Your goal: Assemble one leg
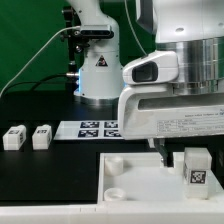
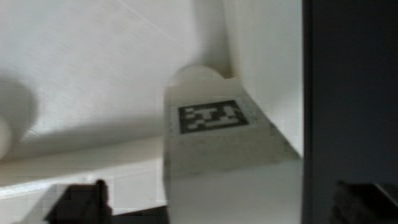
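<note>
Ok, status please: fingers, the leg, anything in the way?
Fingers open, either side of the leg, not gripping yet. Leg upright on the white panel. Nothing between fingers and leg.

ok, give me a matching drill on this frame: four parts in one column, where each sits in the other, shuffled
Things:
1. leg with its tag facing the exterior view
2. spare legs, a pair
3. marker board
4. white panel

Places:
A. on the black table, far at the exterior view's left
B. foreground, round sockets showing
C. between the fingers of the open claw, over the panel's corner
D. flat on the table in front of the arm's base

Pairs: 1-C, 2-A, 3-D, 4-B
</note>
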